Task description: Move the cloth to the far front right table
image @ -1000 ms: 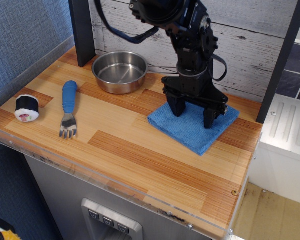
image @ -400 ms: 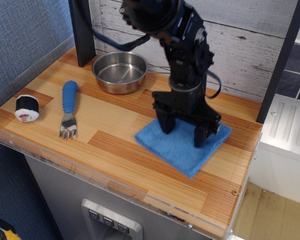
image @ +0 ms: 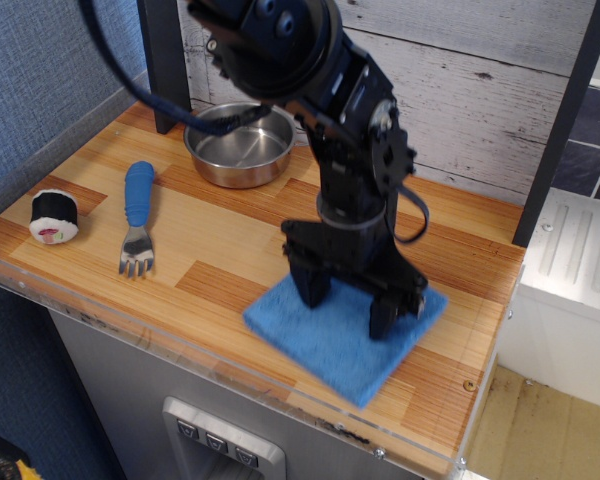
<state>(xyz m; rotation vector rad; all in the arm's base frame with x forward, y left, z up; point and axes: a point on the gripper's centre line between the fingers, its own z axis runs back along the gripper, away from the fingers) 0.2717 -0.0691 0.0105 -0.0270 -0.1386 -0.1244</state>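
The blue terry cloth lies flat on the striped wooden table, near its front right edge. My black gripper stands straight down on the cloth with its two fingers spread wide apart. Both fingertips press into the cloth's back half, and nothing is pinched between them. The arm rises above it and hides part of the steel pan.
A steel pan sits at the back. A blue-handled fork and a sushi roll piece lie at the left. A dark post stands back left, another at the right. The clear acrylic edge runs along the front.
The gripper has moved toward the front and left, and the cloth slid with it from the back right to near the front edge. Finger spread looks unchanged.
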